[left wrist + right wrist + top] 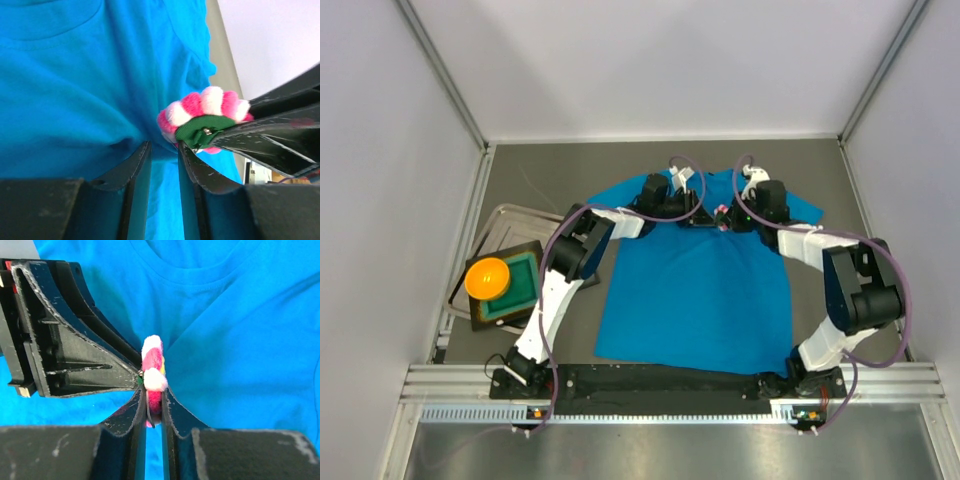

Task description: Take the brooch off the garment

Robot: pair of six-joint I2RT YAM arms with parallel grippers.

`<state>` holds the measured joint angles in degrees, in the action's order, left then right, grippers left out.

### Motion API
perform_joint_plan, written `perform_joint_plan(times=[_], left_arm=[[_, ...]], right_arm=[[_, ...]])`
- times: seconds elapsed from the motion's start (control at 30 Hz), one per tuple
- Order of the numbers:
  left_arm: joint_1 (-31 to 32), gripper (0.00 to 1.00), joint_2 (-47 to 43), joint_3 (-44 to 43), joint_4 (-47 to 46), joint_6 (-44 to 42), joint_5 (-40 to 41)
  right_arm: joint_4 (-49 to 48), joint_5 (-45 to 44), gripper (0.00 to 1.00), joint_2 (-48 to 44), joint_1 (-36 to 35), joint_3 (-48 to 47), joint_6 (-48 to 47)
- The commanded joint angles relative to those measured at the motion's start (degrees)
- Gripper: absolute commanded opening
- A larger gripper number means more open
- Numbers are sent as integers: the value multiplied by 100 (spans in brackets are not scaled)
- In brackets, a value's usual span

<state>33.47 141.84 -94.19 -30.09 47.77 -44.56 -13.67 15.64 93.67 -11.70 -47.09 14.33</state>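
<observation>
- Top external view shows us both arms reaching over the garment [695,300], which lies spread on the surface [570,170], the two pincers meeting tip to tip above its collar end
- We see the right pincer [152,395] clamped on the brooch [152,357]: the pink and white petals stand edge-on between its two fingers and stick out past their tips
- We see the left pincer [164,147] with its fingers parted by a narrow gap and nothing held; only blue cloth shows through the gap
- From the left pincer, the brooch sits just beyond the fingertip nearer the right pincer, its green backing and a small metal fitting turned toward us; we cannot tell whether that fingertip touches it
- From the right pincer, the left pincer comes in from the left, its tip right against the back of the brooch
- Blue cloth beneath both pincers is drawn into folds toward the brooch; we cannot tell whether the pin is in the fabric
- Well to the left of the left pincer, an orange bowl [487,277] rests on a green tray [520,285] over a metal tray [510,213]
</observation>
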Motion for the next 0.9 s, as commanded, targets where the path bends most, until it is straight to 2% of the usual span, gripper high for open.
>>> perform_joint_plan(times=[0.0, 0.2, 0.37, 0.6, 0.87], left_arm=[[10, 33, -367, 68, 397, -531, 359], [19, 31, -324, 94, 495, -602, 553], [28, 31, -253, 77, 758, -777, 720], [28, 39, 9, -116, 390, -550, 501], [28, 40, 256, -477, 600, -566, 623]], right_arm=[[1292, -1351, 0, -7, -516, -914, -553], [2200, -2661, 0, 160, -973, -1381, -1063], [2510, -3672, 0, 362, -1395, -1628, -1702], [2562, -3999, 0, 416, -1580, -1496, -2144], [2580, -4306, 0, 152, -1572, -1163, -2400]])
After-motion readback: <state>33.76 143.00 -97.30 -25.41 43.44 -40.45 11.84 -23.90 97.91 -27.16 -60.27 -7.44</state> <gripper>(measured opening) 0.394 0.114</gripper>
